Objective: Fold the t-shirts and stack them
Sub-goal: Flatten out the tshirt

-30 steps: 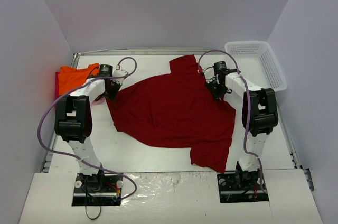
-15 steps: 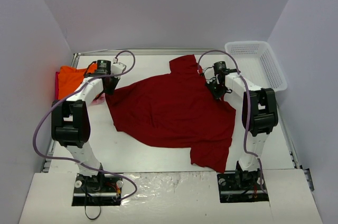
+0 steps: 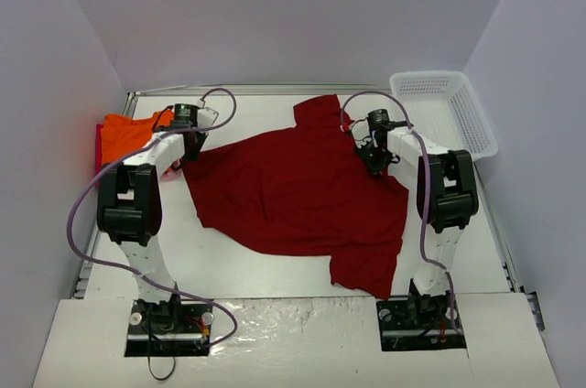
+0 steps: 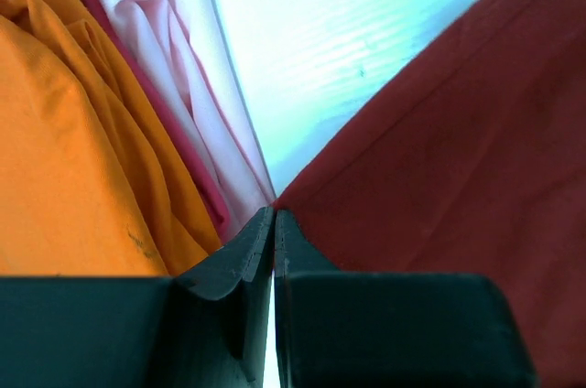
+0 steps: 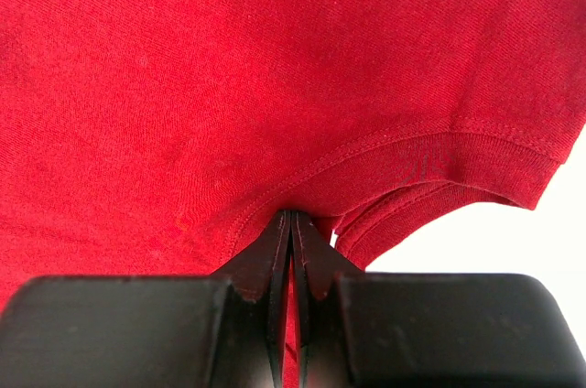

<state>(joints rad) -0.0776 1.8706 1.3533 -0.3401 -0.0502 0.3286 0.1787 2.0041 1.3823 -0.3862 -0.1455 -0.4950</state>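
A large dark red t-shirt [image 3: 293, 196] lies spread across the middle of the table. My left gripper [image 3: 189, 156] is shut on its left corner; in the left wrist view that corner of the red cloth [image 4: 458, 159] meets the tips of my left gripper [image 4: 274, 214]. My right gripper [image 3: 375, 157] is shut on the shirt's far right part, with my right gripper [image 5: 290, 216] pinching the red fabric [image 5: 275, 59] by a stitched hem. An orange t-shirt [image 3: 124, 132] is bunched at the far left on a pale pink t-shirt [image 4: 174, 68], beside the orange folds [image 4: 73, 150].
A white mesh basket [image 3: 444, 109] stands at the back right, on the table's corner and over its edge. Purple cables loop over both arms. Grey walls close in the table [image 3: 265, 264] on three sides. A raised white ledge runs along the near edge.
My left arm swung out to the left and came partly back, and the shirt's left corner has been drawn toward the back left. My right gripper shifted slightly left.
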